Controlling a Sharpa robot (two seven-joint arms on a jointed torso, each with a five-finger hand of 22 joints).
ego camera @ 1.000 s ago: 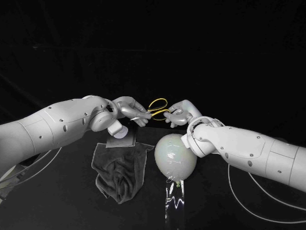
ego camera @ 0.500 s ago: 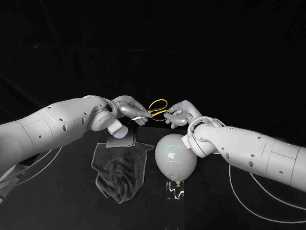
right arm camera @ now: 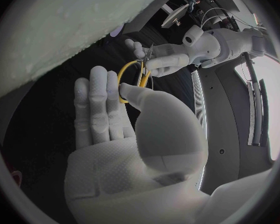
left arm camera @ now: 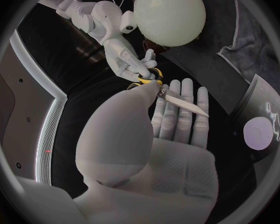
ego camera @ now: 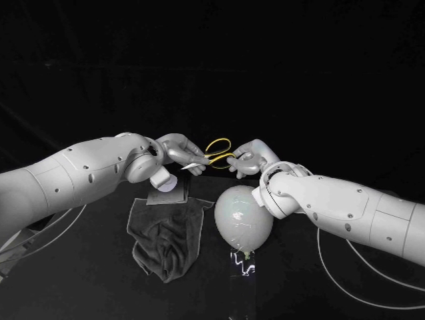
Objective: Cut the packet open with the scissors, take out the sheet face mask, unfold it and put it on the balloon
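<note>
Above the table both hands hold the yellow-handled scissors (ego camera: 218, 152) between them. My left hand (ego camera: 181, 153) grips the blade end; in the left wrist view the blade of the scissors (left arm camera: 171, 97) lies across its fingers (left arm camera: 177, 119) under the thumb. My right hand (ego camera: 249, 159) holds the yellow loops, and its thumb pinches the edge of one loop of the scissors (right arm camera: 130, 77). The pale balloon (ego camera: 243, 217) stands below the right wrist. A pale packet (ego camera: 169, 197) lies flat at the far edge of a grey cloth (ego camera: 164, 237), under the left hand.
The crumpled grey cloth spreads towards me to the left of the balloon. A shiny clear strip (ego camera: 240, 267) glints on the black table (ego camera: 97, 280) just below the balloon. Cables hang beneath both arms.
</note>
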